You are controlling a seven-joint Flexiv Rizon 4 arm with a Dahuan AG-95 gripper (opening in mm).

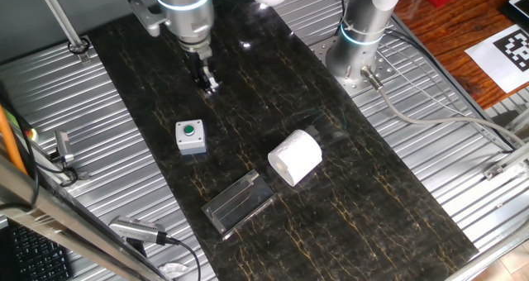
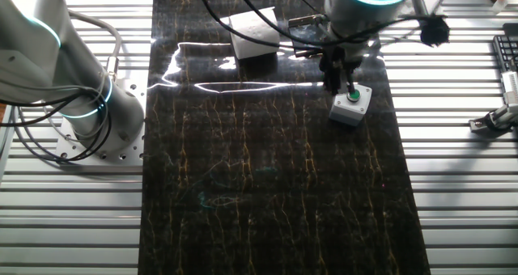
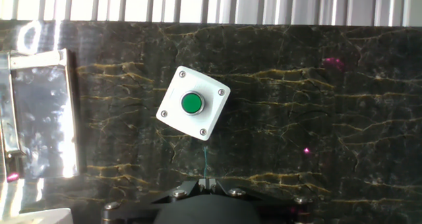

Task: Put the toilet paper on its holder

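The toilet paper (image 1: 296, 157) lies on its side on the dark mat, a white roll right of the mat's middle; it also shows at the far end in the other fixed view (image 2: 252, 34). The holder (image 1: 240, 202), a shiny flat metal plate, lies just in front and left of the roll, and fills the left edge of the hand view (image 3: 39, 112). My gripper (image 1: 208, 84) hangs above the far part of the mat, well away from roll and holder. Its fingers (image 3: 208, 181) are pressed together with nothing between them.
A small grey box with a green button (image 1: 191, 136) stands on the mat just below the gripper (image 3: 193, 103). A second arm's base (image 1: 364, 41) stands at the mat's far right edge. Ribbed metal table flanks the mat; cables lie at the sides.
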